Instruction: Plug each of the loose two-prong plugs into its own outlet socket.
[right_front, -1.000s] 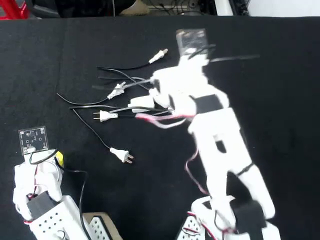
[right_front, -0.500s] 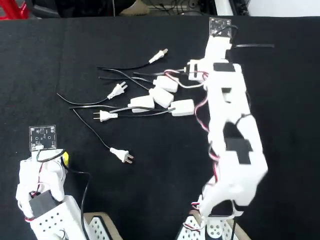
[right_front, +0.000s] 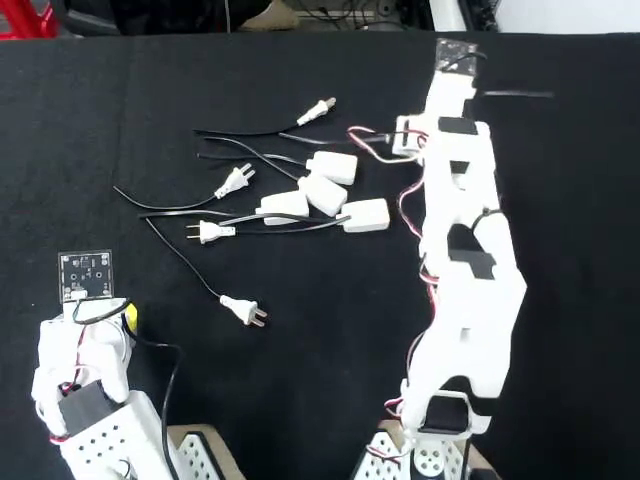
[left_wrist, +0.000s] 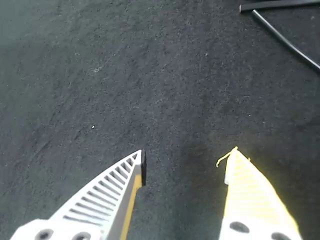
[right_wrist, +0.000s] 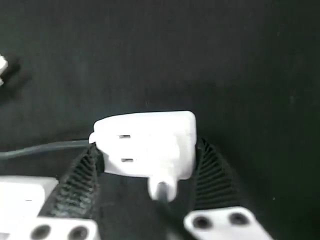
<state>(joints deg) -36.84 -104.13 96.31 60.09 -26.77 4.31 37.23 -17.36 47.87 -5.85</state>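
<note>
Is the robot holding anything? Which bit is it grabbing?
Yes. The right gripper pinches a white outlet socket by its two opposite sides, with a plug in the slotted face. The left gripper is open over the black table and holds nothing.

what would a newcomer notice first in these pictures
The white right arm lies stretched far across the black table, its tool clamped around a white outlet socket. Next comes the tangle of white sockets and loose plugs on black cords at mid-table, beside that arm.
</note>
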